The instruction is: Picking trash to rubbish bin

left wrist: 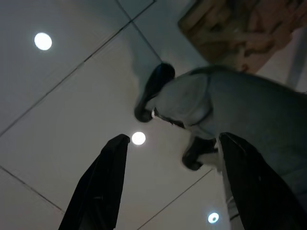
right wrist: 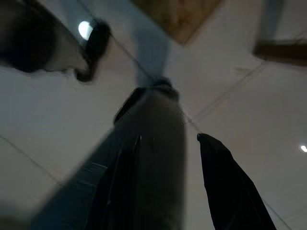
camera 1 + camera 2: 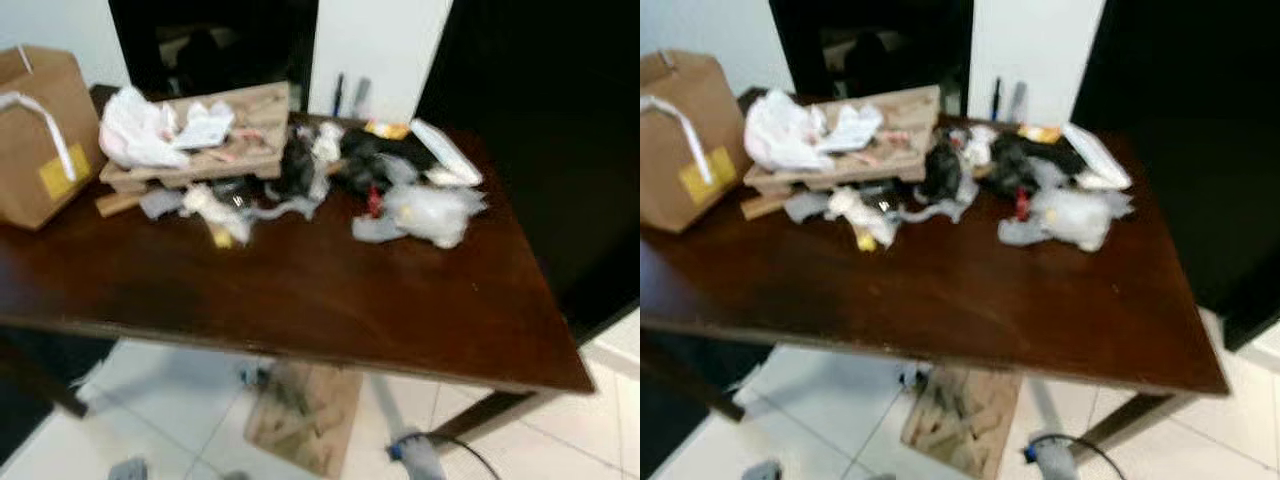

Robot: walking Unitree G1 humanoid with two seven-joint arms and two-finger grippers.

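Crumpled white and clear plastic trash heap [image 3: 300, 170] lies at 12 o'clock on dark wooden table [image 3: 300, 290]; left gripper [image 1: 168, 182] and right gripper [image 2: 168, 182] hang low, released, empty.

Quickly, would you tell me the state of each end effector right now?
Left end effector: open, holding nothing, hanging over the tiled floor.
Right end effector: open, holding nothing, also hanging over the floor.

eyes overlook table [image 3: 300, 290]; wrists face floor [image 1: 62, 96].
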